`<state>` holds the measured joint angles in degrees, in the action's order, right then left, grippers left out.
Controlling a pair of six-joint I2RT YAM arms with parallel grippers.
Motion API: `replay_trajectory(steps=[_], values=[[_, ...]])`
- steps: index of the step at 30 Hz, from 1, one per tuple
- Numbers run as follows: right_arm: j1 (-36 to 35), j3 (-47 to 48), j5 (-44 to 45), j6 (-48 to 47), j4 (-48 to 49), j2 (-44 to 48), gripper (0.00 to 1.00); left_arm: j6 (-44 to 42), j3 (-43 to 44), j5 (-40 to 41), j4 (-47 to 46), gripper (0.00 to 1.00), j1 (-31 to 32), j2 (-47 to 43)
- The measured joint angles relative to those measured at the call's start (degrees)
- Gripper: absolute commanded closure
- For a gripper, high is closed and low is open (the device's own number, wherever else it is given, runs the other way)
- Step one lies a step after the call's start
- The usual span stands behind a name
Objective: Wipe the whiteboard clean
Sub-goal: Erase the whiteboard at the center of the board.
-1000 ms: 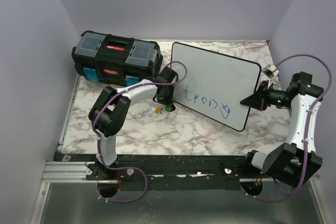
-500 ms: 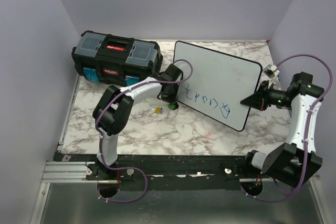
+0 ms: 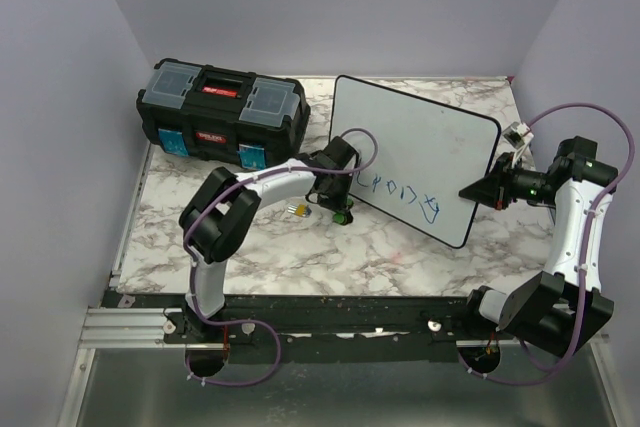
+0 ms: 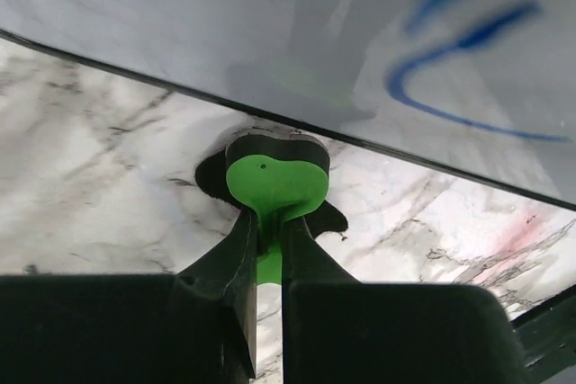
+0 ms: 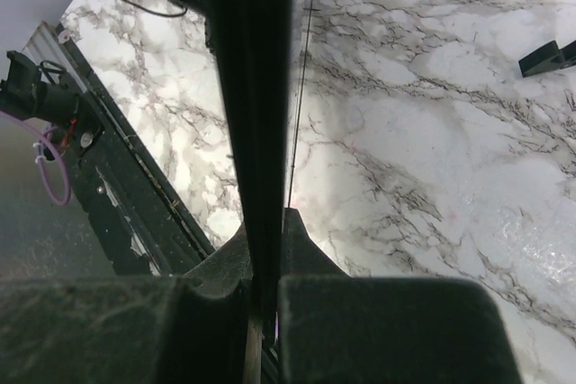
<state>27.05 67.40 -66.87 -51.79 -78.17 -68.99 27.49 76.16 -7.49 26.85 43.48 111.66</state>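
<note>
Large flat white rectangular whiteboard (image 3: 425, 142) with a thin black rim, held at a slant above the table by the right pincer.
At far left, a black plastic toolbox (image 3: 222, 112) with grey lid trays stood on the grey-veined white marble table (image 3: 380, 252). The left pincer (image 4: 269, 227) was clamped narrow on the upright tab of a small green heart-shaped eraser (image 4: 274, 177) with a black pad. The pad rested on the table just beside the whiteboard's near-left rim; whether they touched could not be told. Blue handwritten lettering (image 3: 400, 190) ran along the board near that rim. At the right, the right pincer (image 5: 267, 222) was closed on the whiteboard's thin right edge, the board seen edge-on between its fingers.
</note>
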Motion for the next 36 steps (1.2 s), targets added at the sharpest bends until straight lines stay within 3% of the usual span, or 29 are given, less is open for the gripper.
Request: replay_trajectory(steps=[9,15,21,31,36], values=[[-0.70,0.00,-0.09,-0.57,-0.83,0.00,0.99,-1.11,-4.46,-0.83,-0.59,1.00,-6.60,-3.91],[-0.83,-0.07,0.11,-0.59,-2.08,0.00,0.99,-1.16,-5.53,-0.33,-1.05,1.00,-6.34,-6.84],[-0.76,-0.07,0.00,-0.66,-1.66,0.00,0.99,-1.09,-1.75,-0.22,-0.48,1.00,-5.97,-4.11],[-0.22,-0.07,0.00,-0.68,-0.59,0.00,0.99,2.14,-1.53,-1.27,-2.47,1.00,0.42,-1.95],[-0.22,-0.07,-0.04,-0.74,-0.28,0.00,0.99,2.86,-3.39,-3.10,-5.35,1.00,-0.98,-1.95]])
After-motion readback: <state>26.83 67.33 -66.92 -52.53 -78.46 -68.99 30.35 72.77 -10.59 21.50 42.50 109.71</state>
